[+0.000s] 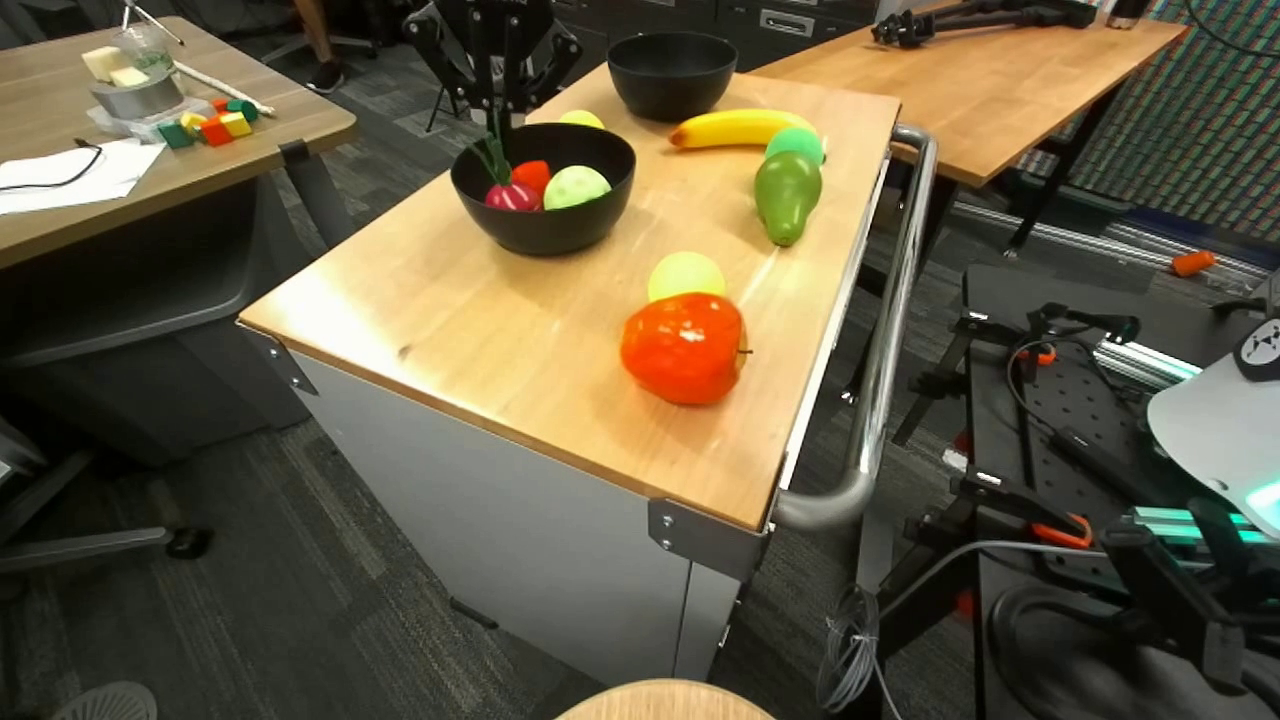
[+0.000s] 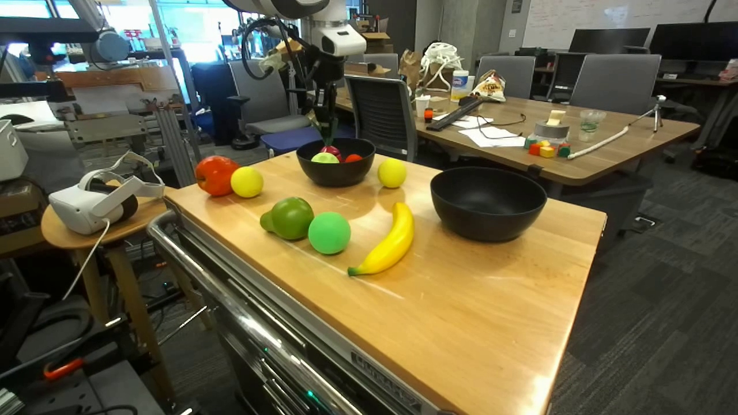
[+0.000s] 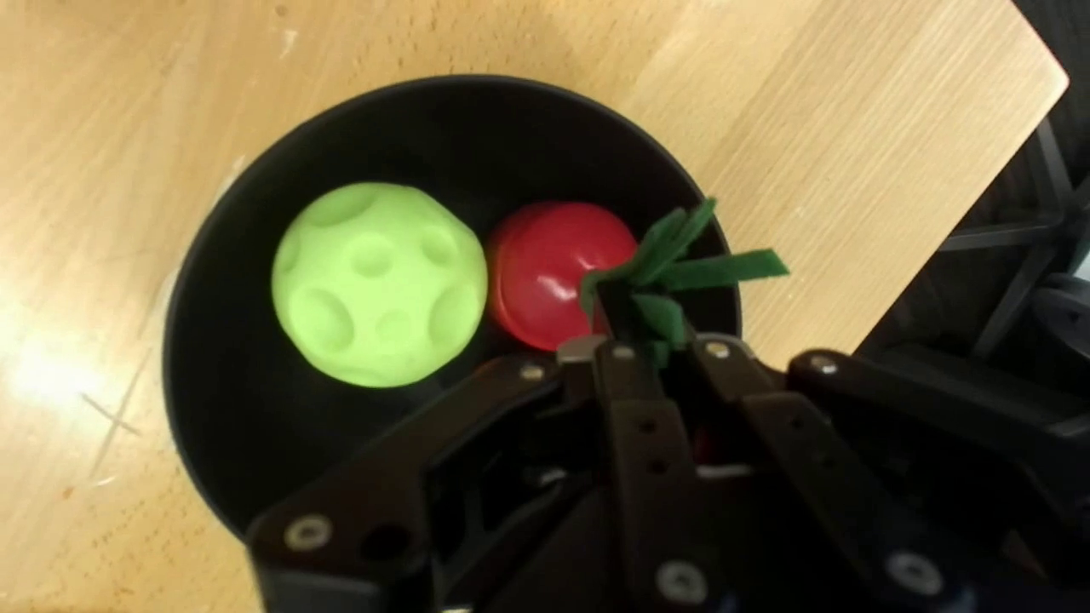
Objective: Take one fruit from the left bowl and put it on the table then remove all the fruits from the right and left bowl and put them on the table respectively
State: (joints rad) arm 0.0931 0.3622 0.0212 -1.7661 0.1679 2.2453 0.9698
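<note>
Wrist view: black two-finger metal gripper (image 3: 656, 340) over a glossy black round bowl (image 3: 443, 119), jaws brought together around the green cloth-like leaves of a smooth crimson round toy radish (image 3: 558, 268). I read this as holding the radish by its greens; the dark tips blend into the dark bowl, so how much leaf is pinched cannot be made out. Radish body lies within the bowl, beside a dimpled yellow-green ball (image 3: 381, 285); in an exterior view, a small red-orange piece (image 1: 532, 177) shows there too.

On the light wooden rectangular tabletop (image 2: 490, 305): curved yellow banana (image 2: 389, 245), mint-green ball (image 2: 329, 233), dark green pear-shaped fruit (image 2: 290, 219), large glossy red round fruit (image 2: 215, 176), a plain yellow ball (image 2: 247, 182) near it, another yellow ball (image 2: 392, 173) just beside the filled bowl. A second black round bowl (image 2: 487, 216) shows no fruit inside.

Step in hand, judged: emptying the last filled bowl, task well along. Next move calls for a straight, slow lift until the radish clears the rim, then a carry sideways and a low release on bare wood, away from pieces that might roll. Leaves look thin; the bulb could swing or slip free.
</note>
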